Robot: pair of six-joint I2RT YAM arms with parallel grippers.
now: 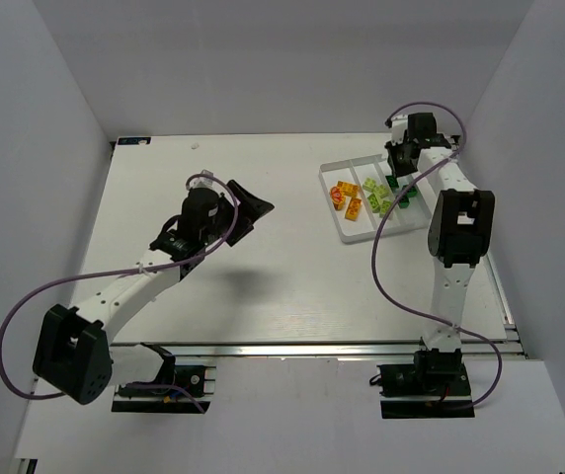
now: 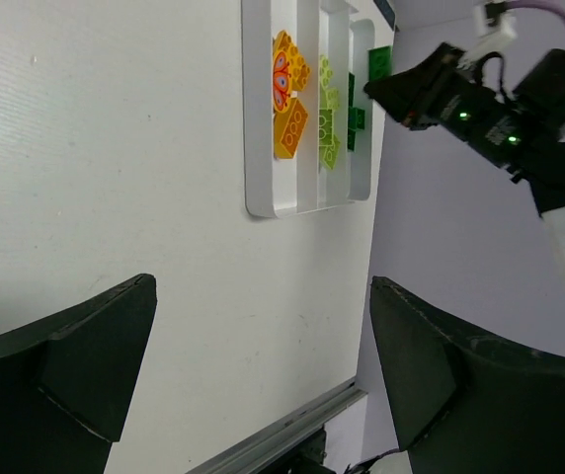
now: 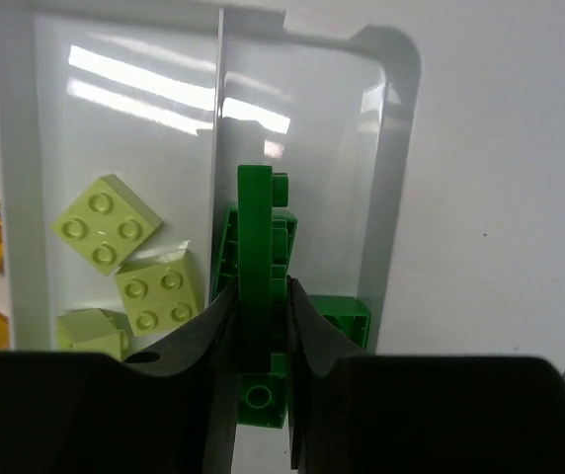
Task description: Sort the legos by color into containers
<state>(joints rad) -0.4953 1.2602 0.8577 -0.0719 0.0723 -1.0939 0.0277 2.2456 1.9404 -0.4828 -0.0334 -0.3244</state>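
Over bare table (image 1: 263, 286) at left: left hand (image 1: 246, 205), spread wide and empty, well apart from the tray (image 2: 255, 148). Farther right, orange legos (image 1: 346, 196), then yellow-green legos (image 1: 375, 194), each in their own compartment. At far right: right hand (image 3: 263, 296), nearer by far, pinching a dark green lego (image 3: 256, 237) on edge, long axis along the rightmost compartment (image 3: 332, 148) beneath, above other dark green legos (image 3: 347, 316).

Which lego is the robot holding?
Find the white tray at the table's far right. Over its rightmost compartment, the right end effector pinches a green brick. It alone stands on edge; the other green bricks lie beneath.
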